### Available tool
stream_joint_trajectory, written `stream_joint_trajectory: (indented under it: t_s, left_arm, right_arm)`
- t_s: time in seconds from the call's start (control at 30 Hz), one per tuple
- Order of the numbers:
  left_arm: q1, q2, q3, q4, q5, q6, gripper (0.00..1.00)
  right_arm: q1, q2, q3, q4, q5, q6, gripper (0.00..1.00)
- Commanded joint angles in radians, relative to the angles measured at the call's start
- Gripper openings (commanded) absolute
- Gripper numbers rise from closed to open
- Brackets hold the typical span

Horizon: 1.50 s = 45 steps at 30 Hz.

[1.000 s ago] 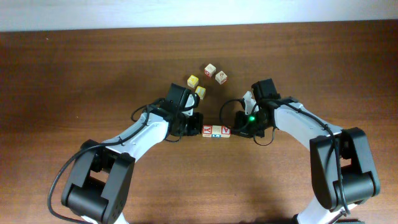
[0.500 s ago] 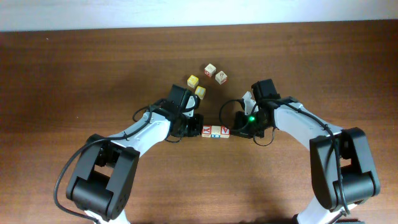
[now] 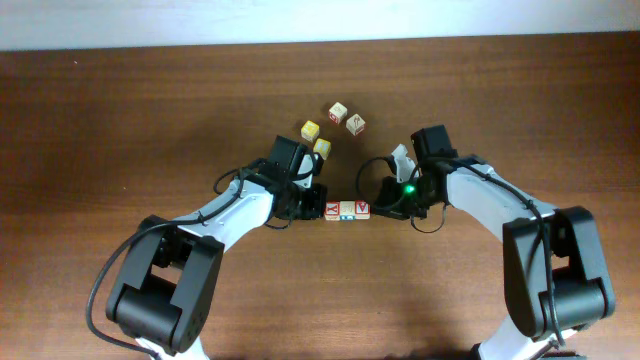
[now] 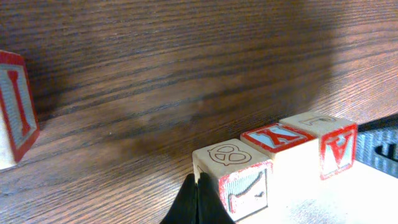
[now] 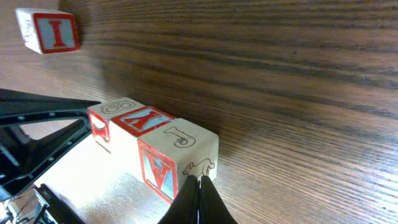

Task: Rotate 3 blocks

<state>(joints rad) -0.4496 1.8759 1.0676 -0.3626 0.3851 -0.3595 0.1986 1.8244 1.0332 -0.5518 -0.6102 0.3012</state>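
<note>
The right arm has slid a little toward the right side of the table, and its green light has moved with it, slightly away from the row of blocks. The left arm has swung its base end slightly to the right.

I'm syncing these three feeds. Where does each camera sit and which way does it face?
Overhead: above the table, facing straight down on the block row; left arm and right arm show.
Left wrist: low on the left arm, facing the row's end; shut left pincer shows.
Right wrist: low, facing the opposite end; shut right pincer shows.
Shared: all see the row.
</note>
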Motion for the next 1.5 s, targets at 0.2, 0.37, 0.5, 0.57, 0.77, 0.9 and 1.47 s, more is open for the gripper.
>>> stream_joint_trajectory:
  t_s: [0.2,0.37,0.5,0.57,0.77,0.9,1.47]
  left_arm:
    - [-0.006,0.007,-0.006,0.003,0.039,0.016,0.00]
    - [-0.006,0.007,-0.006,0.003,0.039,0.016,0.00]
    - [-0.006,0.007,-0.006,0.003,0.039,0.016,0.00]
    - [-0.006,0.007,-0.006,0.003,0.039,0.016,0.00]
    - [-0.006,0.007,-0.006,0.003,0.039,0.016,0.00]
    - [0.016,0.007,0.006,-0.010,0.038,0.016,0.00]
    - [0.213,-0.245,0.163,-0.185,-0.190,0.089,0.00]
  right_arm:
    - [0.097,-0.063,0.052,0.010,-0.063,-0.011,0.04]
    - [0.135,-0.079,0.082,0.011,-0.060,-0.005,0.04]
    - [0.178,-0.079,0.085,0.019,-0.031,0.023,0.04]
    - [0.194,-0.079,0.085,0.033,-0.020,0.031,0.04]
    - [0.207,-0.064,0.085,0.037,0.024,0.056,0.04]
    - [0.207,-0.063,0.085,0.036,0.051,0.056,0.04]
    - [0.207,-0.195,0.145,-0.009,0.040,0.072,0.17]
